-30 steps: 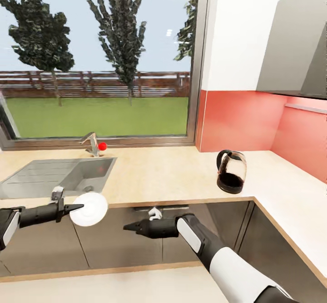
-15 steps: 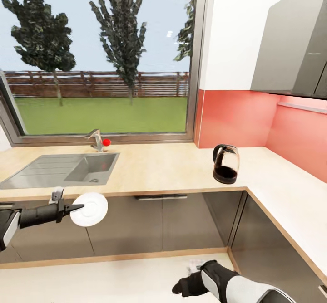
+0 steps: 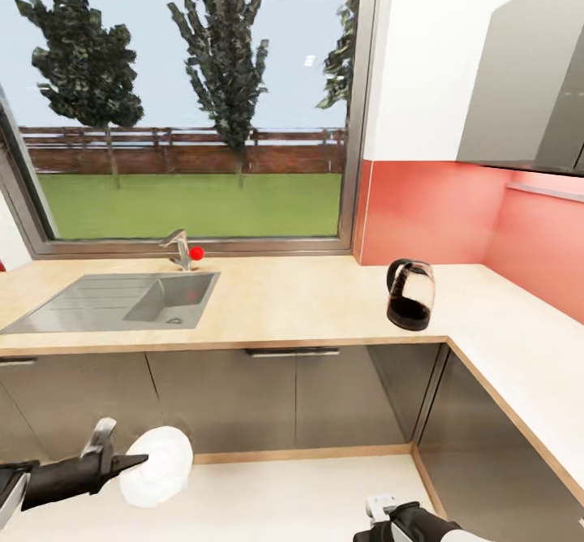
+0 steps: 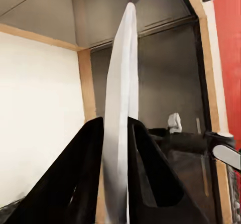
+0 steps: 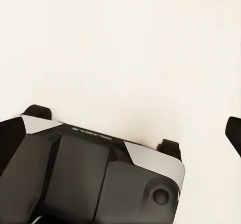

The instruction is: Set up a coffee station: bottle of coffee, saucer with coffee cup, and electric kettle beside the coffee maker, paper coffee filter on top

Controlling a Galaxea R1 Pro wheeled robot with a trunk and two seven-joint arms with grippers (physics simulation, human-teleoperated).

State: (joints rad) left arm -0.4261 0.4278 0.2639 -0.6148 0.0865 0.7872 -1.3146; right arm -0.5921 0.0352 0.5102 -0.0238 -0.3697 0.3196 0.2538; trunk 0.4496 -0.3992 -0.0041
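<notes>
From my head, my left gripper (image 3: 139,462) is clamped on the saucer (image 3: 160,466), low at the near left above the floor. The electric kettle (image 3: 410,294) stands on the kitchen countertop (image 3: 292,311), far right of the sink (image 3: 122,302).

At my left wrist, both fingers (image 4: 85,184) pinch the saucer (image 4: 122,108) edge-on.

At my right wrist, I cannot tell how those jaws stand.

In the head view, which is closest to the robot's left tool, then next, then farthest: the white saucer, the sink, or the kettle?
1. The saucer, clamped in the left tool.
2. The sink, on the countertop's left part.
3. The electric kettle, far right near the corner.
</notes>
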